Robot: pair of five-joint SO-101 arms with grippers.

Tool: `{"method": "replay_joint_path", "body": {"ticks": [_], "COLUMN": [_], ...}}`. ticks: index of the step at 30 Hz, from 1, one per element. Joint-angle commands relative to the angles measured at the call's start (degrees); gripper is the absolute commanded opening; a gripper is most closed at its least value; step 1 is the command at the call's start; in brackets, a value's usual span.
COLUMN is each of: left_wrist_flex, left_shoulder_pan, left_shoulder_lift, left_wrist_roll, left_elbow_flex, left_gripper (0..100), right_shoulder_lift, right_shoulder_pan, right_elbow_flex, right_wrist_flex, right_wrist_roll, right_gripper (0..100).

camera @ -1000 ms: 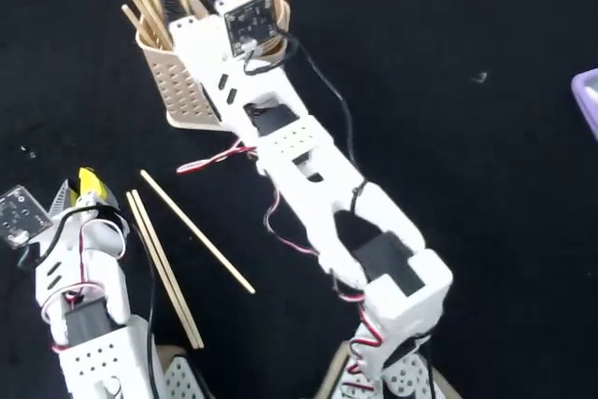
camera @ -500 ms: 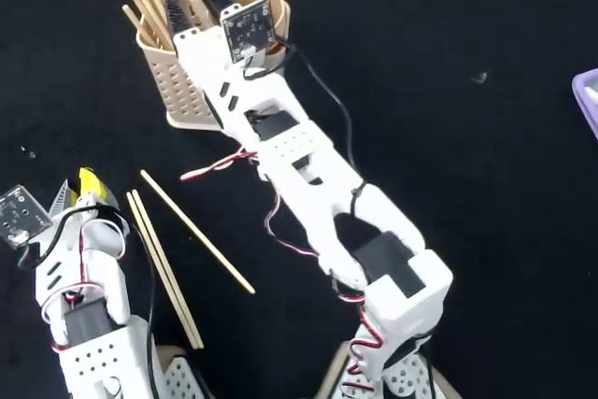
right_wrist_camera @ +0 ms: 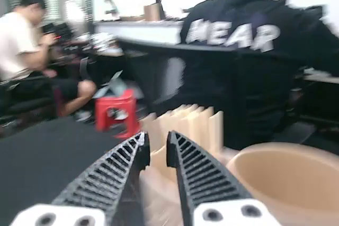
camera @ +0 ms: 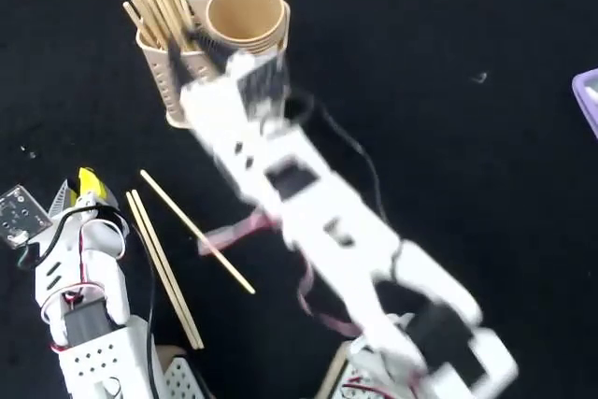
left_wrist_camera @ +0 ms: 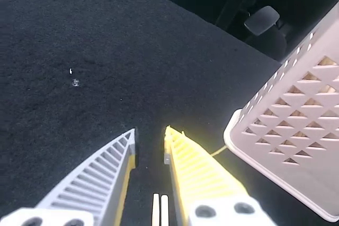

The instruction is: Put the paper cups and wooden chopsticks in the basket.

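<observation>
Jaws a narrow slit apart on left gripper (left_wrist_camera: 149, 137) and right gripper (right_wrist_camera: 156, 142), nothing held in either.
Paper cups (camera: 245, 14) nested upright in basket (camera: 176, 91) beside bundled chopsticks (camera: 159, 2); three loose chopsticks (camera: 166, 263) flat on black table (camera: 467, 184) near left gripper; right gripper close by basket.

No legible txt, labels, nos. or signs except white lettering on a person's black shirt.

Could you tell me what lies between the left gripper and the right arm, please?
Three loose wooden chopsticks lie on the black table there, as the high view shows.
</observation>
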Motion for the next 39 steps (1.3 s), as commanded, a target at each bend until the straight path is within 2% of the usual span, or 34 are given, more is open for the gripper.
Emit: {"method": "replay_joint_path", "body": {"ticks": [1,3,6,10,14,18,23,29,33,39], "left_wrist_flex": [-0.97,-0.97,-0.97,-0.88,-0.88,-0.88,-0.88,-0.88,-0.88,-0.88], "left_shoulder_pan": [0.13,0.13,0.22,0.22,0.22,0.22,0.22,0.22,0.22,0.22], "left_shoulder_lift": [-0.53,-0.53,-0.44,-0.35,-0.35,-0.35,-0.35,-0.35,-0.44,-0.35], "left_wrist_roll": [-0.44,-0.44,-0.44,-0.44,-0.44,-0.44,-0.44,-0.44,-0.44,-0.44], "left_elbow_flex": [1.36,1.36,1.36,1.36,1.36,1.36,1.36,1.36,1.36,1.36], "left_gripper": [11,11,11,11,11,11,11,11,11,11], "right_shoulder_lift": [-19.47,-22.64,-22.11,-16.92,-6.90,6.20,17.27,18.15,18.51,21.67], "right_shoulder_pan": [-6.33,-7.82,-9.76,-11.08,-11.08,-11.43,-11.52,-14.59,-17.41,-17.58], "right_elbow_flex": [26.51,31.96,31.34,20.88,7.52,-0.31,-8.22,-12.00,-12.09,-11.47], "right_wrist_flex": [0.35,5.63,20.48,42.20,56.97,58.02,58.64,63.03,62.86,58.73], "right_wrist_roll": [0.26,-0.18,-2.46,-8.53,-9.05,-9.05,-9.05,-9.05,-9.05,-9.05], "right_gripper": [6.1,6.4,12.8,24.2,21.4,16.5,17.0,17.0,17.0,16.6]}}
